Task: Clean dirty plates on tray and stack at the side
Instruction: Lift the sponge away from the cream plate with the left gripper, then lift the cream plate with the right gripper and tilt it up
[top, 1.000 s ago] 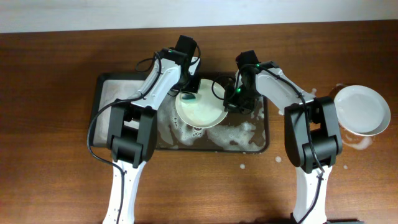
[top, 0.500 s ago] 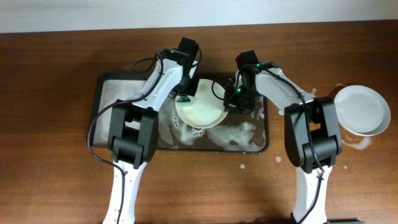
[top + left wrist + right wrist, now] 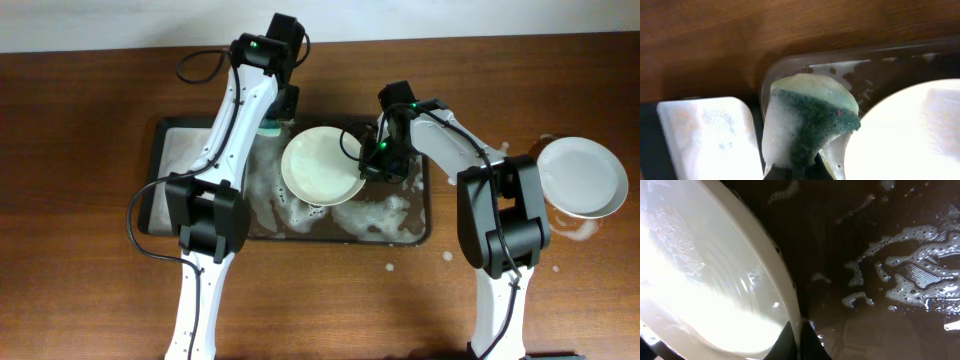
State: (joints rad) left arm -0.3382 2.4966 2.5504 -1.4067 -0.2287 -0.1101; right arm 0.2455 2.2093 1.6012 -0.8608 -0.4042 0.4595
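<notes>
Off the plate (image 3: 322, 165) now, the left gripper (image 3: 276, 120) has drawn back to the tray's (image 3: 170, 160) far rim, clamped on the green sponge (image 3: 810, 120). Closed on the plate's rim, the right gripper (image 3: 372, 165) holds it nearly flat on the tray, likely so it stays steady.

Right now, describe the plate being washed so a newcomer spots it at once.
Find the dark sudsy tray mid-table. A white plate sits over its centre, its right rim pinched in the jaws of the right gripper. The other plate lies off the tray, far right.
</notes>
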